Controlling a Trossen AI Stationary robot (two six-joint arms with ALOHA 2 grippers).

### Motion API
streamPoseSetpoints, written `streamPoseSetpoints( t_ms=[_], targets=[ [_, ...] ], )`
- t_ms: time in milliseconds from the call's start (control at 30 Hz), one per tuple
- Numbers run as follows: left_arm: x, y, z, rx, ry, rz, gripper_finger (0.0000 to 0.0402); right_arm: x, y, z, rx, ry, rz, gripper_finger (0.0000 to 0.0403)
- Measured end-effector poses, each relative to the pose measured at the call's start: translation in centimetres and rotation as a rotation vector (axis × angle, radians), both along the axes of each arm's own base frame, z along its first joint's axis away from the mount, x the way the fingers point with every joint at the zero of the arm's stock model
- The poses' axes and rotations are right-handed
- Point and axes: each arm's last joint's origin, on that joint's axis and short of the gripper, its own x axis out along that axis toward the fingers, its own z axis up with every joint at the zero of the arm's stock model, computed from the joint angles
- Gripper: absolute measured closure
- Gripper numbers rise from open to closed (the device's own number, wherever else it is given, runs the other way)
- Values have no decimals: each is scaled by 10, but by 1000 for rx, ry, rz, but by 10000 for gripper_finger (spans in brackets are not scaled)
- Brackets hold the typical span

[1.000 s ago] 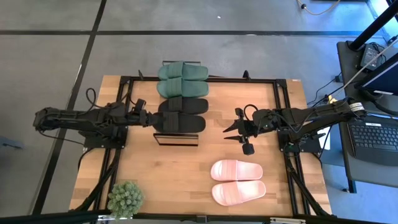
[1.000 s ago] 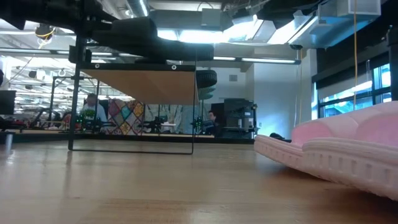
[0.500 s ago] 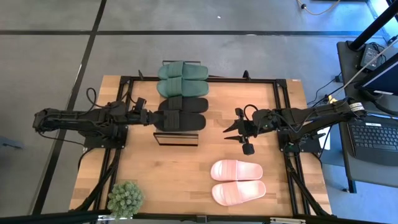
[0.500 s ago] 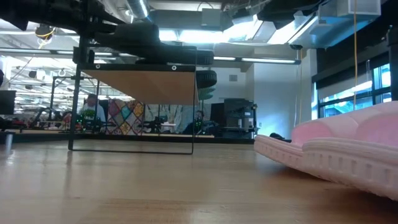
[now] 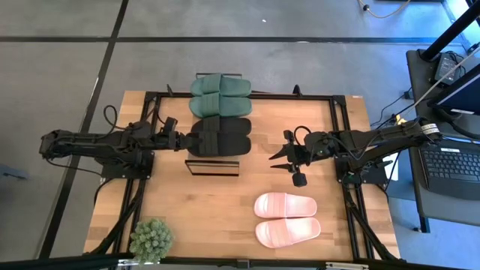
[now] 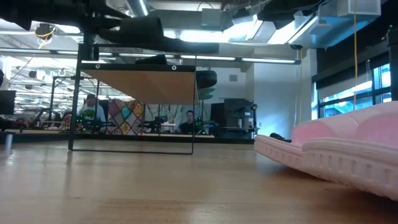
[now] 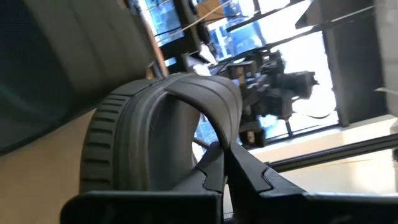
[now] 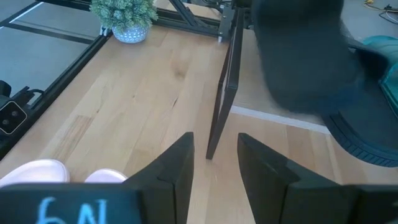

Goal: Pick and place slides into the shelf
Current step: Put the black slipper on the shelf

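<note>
My left gripper (image 5: 182,140) reaches in from the table's left and is shut on a black slide (image 5: 217,142). In the low view that slide (image 6: 155,28) hangs over the shelf (image 6: 146,84), a wooden plank in a thin black frame. From above, the shelf (image 5: 212,168) shows just nearer than the held slide. A second black slide (image 5: 223,125) and two dark green slides (image 5: 219,95) lie in a row toward the far edge. The pale pink pair (image 5: 286,217) rests sole-down on the table, near right. My right gripper (image 5: 289,160) hovers open right of the shelf, touching nothing. My left gripper (image 7: 225,165) pinches the black slide's broad strap (image 7: 214,127) at its edge between the two fingers. The fingers come nearly level from the table's left. The slide is lifted clear above the shelf's top, slightly tilted, and its ribbed sole (image 7: 118,143) stands beside the fingers.
A small green potted plant (image 5: 151,240) stands at the table's near left corner. Black frame rails (image 5: 341,150) run along the table's sides. Bare wood (image 5: 217,210) lies between the shelf and the near edge. A desk with a laptop (image 5: 450,165) stands beyond the right edge.
My left gripper has carried the black slide a little upward and toward the far edge. More of the shelf's near part now shows from above, and the slide sits higher over the shelf top in the low view. My right arm has kept still.
</note>
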Motion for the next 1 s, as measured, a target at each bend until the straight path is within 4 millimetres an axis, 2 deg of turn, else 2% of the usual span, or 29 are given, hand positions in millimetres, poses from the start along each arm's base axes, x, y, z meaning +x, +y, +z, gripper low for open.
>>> streamPoseSetpoints(
  t_ms=[400,733,1000],
  targets=[
    [11,0,-9,-36,62,-23,401,0,-1,0,-4,-1,-10,278],
    [12,1,-10,-26,66,-11,357,0,-1,-1,-5,6,-10,278],
    [12,0,-9,89,77,-36,333,-1,-1,-2,-7,26,-11,278]
  ],
)
